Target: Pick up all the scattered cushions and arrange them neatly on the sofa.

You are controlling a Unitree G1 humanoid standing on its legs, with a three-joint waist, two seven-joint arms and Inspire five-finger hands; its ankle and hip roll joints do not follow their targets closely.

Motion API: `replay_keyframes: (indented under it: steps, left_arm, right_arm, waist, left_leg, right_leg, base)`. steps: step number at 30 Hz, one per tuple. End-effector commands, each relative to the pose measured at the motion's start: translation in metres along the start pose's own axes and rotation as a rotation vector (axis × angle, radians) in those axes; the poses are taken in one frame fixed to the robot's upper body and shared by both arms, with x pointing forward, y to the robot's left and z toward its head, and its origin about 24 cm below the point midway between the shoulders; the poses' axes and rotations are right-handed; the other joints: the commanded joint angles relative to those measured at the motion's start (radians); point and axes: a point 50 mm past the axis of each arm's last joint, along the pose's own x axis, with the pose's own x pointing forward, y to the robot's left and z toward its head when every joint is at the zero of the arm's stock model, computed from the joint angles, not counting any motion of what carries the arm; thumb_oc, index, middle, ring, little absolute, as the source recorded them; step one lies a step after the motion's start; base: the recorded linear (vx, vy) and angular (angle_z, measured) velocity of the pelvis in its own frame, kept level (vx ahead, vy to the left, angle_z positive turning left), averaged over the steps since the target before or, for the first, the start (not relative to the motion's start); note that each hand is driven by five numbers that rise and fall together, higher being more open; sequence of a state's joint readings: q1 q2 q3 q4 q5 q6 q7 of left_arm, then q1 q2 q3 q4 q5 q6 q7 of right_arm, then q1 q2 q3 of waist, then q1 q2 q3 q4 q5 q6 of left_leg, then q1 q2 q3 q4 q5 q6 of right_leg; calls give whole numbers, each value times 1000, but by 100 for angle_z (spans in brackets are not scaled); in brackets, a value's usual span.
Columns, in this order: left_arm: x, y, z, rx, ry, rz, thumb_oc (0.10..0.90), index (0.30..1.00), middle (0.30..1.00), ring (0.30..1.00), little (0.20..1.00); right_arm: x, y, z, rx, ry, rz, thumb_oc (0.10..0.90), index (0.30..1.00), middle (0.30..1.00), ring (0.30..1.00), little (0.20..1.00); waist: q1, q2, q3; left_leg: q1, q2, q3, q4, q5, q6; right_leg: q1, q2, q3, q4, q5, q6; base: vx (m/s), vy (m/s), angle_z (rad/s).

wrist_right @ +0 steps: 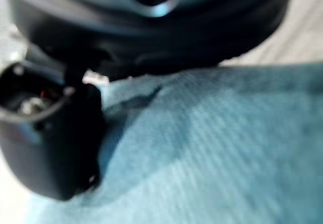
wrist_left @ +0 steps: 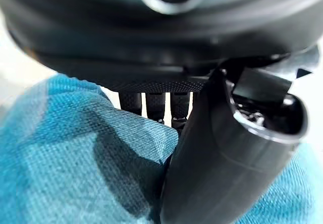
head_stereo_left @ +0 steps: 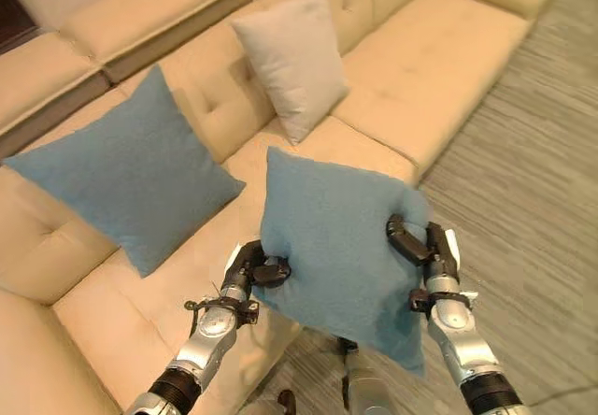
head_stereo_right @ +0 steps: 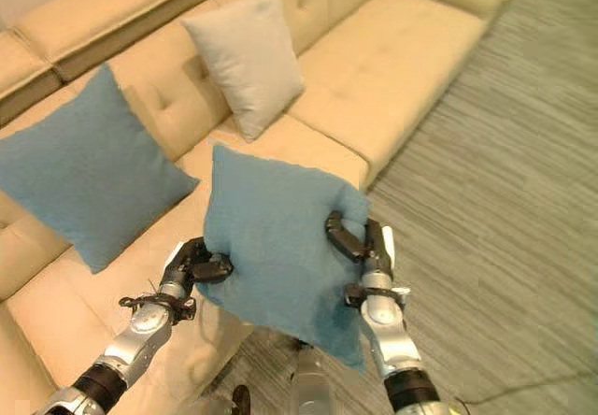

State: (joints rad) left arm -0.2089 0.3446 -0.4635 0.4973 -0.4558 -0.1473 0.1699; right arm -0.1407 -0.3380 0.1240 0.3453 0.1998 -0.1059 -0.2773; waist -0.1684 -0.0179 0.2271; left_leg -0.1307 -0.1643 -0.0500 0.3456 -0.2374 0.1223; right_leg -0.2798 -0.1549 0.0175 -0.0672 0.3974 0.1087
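1. Fingers (wrist_left: pixel 156 105) of the left hand (head_stereo_left: pixel 257 270) curl round one edge of the carried blue cushion (head_stereo_left: pixel 341 256); the right hand (head_stereo_left: pixel 420 242) pinches the opposite edge.
2. The carried blue cushion hangs between both hands, above the front edge of the cream sofa (head_stereo_left: pixel 439 41), its flat face toward the camera.
3. The open seat lies farther along the sofa, to the right of the grey cushion (head_stereo_left: pixel 294 55).
4. Both placed cushions lean against the backrest.

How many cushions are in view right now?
3. One blue cushion and a grey cushion lean on the sofa backrest; another blue cushion is held between left robot hand and right robot hand.
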Motion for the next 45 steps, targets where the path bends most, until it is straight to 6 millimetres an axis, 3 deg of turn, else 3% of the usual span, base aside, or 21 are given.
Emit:
replay_keyframes:
  steps: [1, 2, 3, 6, 7, 8, 9, 13, 15, 17, 19, 22, 24, 25, 27, 29, 31, 40, 41, 43, 45]
  left_arm:
    - [3, -102, 117, -49, -543, -400, 400, 300, 300, 300, 300]
    - [3, -102, 117, -48, -543, -400, 400, 300, 300, 300, 300]
    - [2, -96, 115, -53, -538, -382, 400, 300, 300, 300, 300]
    - [2, -96, 115, -53, -538, -382, 400, 300, 300, 300, 300]
    - [1, -89, 111, -47, -522, -367, 400, 300, 300, 300, 300]
    - [1, -90, 111, -47, -522, -368, 400, 300, 300, 300, 300]
    - [2, -82, 103, -36, -493, -344, 400, 300, 300, 300, 300]
    - [2, -81, 96, -49, -461, -339, 400, 300, 300, 300, 300]
    - [2, -84, 97, -43, -465, -355, 400, 300, 300, 300, 300]
    - [2, -82, 98, -58, -472, -346, 400, 300, 300, 300, 300]
    - [3, -83, 100, -98, -472, -334, 400, 300, 300, 300, 300]
    - [4, -88, 104, -110, -478, -354, 400, 300, 300, 300, 300]
    - [5, -88, 108, -116, -491, -335, 400, 300, 300, 300, 300]
    - [4, -88, 107, -128, -491, -343, 400, 300, 300, 300, 300]
    - [3, -84, 102, -119, -479, -334, 400, 300, 300, 300, 300]
    - [1, -81, 95, -105, -459, -324, 400, 300, 300, 300, 300]
    - [-1, -80, 90, -111, -446, -320, 400, 300, 300, 300, 300]
    - [1, -74, 88, -41, -450, -283, 400, 300, 300, 300, 300]
    - [1, -72, 88, -41, -451, -283, 400, 300, 300, 300, 300]
    - [2, -64, 87, -22, -441, -253, 400, 300, 300, 300, 300]
    - [3, -63, 86, -12, -436, -249, 400, 300, 300, 300, 300]
  right_arm:
    - [1, 28, 70, 19, -355, 204, 400, 300, 300, 300, 300]
    - [1, 28, 70, 19, -355, 204, 400, 300, 300, 300, 300]
    - [-1, 28, 66, 20, -336, 210, 400, 300, 300, 300, 300]
    - [-1, 28, 66, 20, -336, 210, 400, 300, 300, 300, 300]
    - [-3, 31, 59, 21, -306, 221, 400, 300, 300, 300, 300]
    - [-3, 31, 59, 21, -306, 221, 400, 300, 300, 300, 300]
    - [-3, 37, 55, -3, -283, 247, 400, 300, 300, 300, 300]
    - [-3, 36, 50, -25, -263, 249, 400, 300, 300, 300, 300]
    - [-5, 35, 50, -20, -263, 251, 400, 300, 300, 300, 300]
    - [-5, 34, 52, -12, -275, 251, 400, 300, 300, 300, 300]
    - [-5, 33, 53, 2, -283, 269, 400, 300, 300, 300, 300]
    - [-8, 29, 50, 14, -276, 260, 400, 300, 300, 300, 300]
    - [-7, 30, 51, 9, -276, 264, 400, 300, 300, 300, 300]
    - [-9, 32, 48, 11, -269, 287, 400, 300, 300, 300, 300]
    - [-11, 31, 40, 14, -239, 300, 400, 300, 300, 300, 300]
    - [-12, 31, 36, 20, -223, 301, 400, 300, 300, 300, 300]
    - [-13, 34, 34, 29, -211, 306, 400, 300, 300, 300, 300]
    - [-17, 42, 27, 67, -184, 330, 400, 300, 300, 300, 300]
    - [-16, 45, 29, 70, -185, 334, 400, 300, 300, 300, 300]
    - [-14, 53, 32, 76, -187, 349, 400, 300, 300, 300, 300]
    - [-15, 54, 31, 78, -185, 351, 400, 300, 300, 300, 300]
  waist:
    - [34, 121, -38]
    - [35, 120, -39]
    - [52, 131, -55]
    - [54, 131, -58]
    - [89, 129, -83]
    - [90, 130, -84]
    - [129, 123, -109]
    - [151, 109, -133]
    - [145, 96, -126]
    - [144, 95, -126]
    - [143, 87, -101]
    - [135, 79, -84]
    - [157, 56, -56]
    - [172, 35, -46]
    - [173, 25, -53]
    - [182, 14, -57]
    - [179, 25, -67]
    - [151, 23, -84]
    - [157, 26, -81]
    - [194, 30, -81]
    - [196, 29, -80]
  left_leg:
    - [169, 71, 90, -326, 97, -89]
    - [168, 70, 91, -326, 99, -88]
    - [160, 92, 160, -336, 108, -89]
    - [156, 91, 162, -336, 110, -89]
    - [149, 114, 259, -345, 118, -90]
    - [149, 114, 259, -345, 118, -90]
    - [139, 127, 339, -357, 133, -95]
    - [112, 143, 379, -362, 155, -107]
    - [86, 170, 370, -362, 183, -122]
    - [63, 188, 375, -353, 201, -133]
    - [14, 242, 331, -362, 277, -186]
    - [-6, 241, 248, -382, 296, -205]
    - [-35, 193, 77, -330, 263, -212]
    - [-36, 138, -64, -303, 219, -205]
    - [-12, 105, -88, -274, 181, -182]
    - [-4, 14, -131, -228, 139, -150]
    - [23, -3, -151, -268, 126, -114]
    - [54, 23, -70, -307, 144, -110]
    - [55, 36, -50, -308, 142, -112]
    - [65, 105, 68, -310, 124, -124]
    - [78, 113, 80, -312, 118, -124]
  right_leg:
    - [76, -47, -213, 244, -386, 58]
    - [74, -48, -212, 243, -384, 58]
    - [114, -96, -285, 313, -400, 56]
    - [110, -96, -283, 311, -397, 55]
    - [194, -157, -401, 342, -399, 66]
    - [194, -156, -401, 341, -398, 66]
    - [271, -193, -461, 295, -378, 88]
    - [325, -179, -428, 204, -377, 108]
    - [315, -93, -318, 149, -449, 84]
    - [298, -64, -290, 110, -454, 77]
    - [305, 16, -287, 35, -477, 41]
    - [302, 44, -313, 11, -465, 23]
    - [284, 64, -277, 33, -463, 4]
    - [279, 89, -220, 30, -459, -7]
    - [273, 99, -181, 27, -450, -12]
    - [253, 122, -122, 23, -432, -14]
    - [250, 160, -66, 24, -433, -17]
    - [235, 186, 1, 36, -440, -4]
    - [225, 178, -23, 60, -446, 0]
    - [223, 78, -260, 111, -466, 14]
    - [226, 62, -286, 109, -461, 16]
  base:
    - [-418, -65, -129]
    - [-180, -54, -148]
    - [-117, -40, -125]
    - [-58, -60, -126]
    - [-56, -142, -103]
    - [-144, -336, -163]
    - [-88, -194, -143]
    - [-133, -316, -131]
    - [-85, -323, -59]
    - [-85, -396, -39]
    - [-212, -673, -39]
    - [-132, -312, 3]
    - [-73, -296, 4]
    - [-30, -334, -42]
    - [0, -192, -65]
    - [-7, -66, -106]
    - [67, -16, -113]
    - [71, 29, -48]
    - [22, -18, -73]
    - [116, -147, -139]
    - [129, -109, -126]
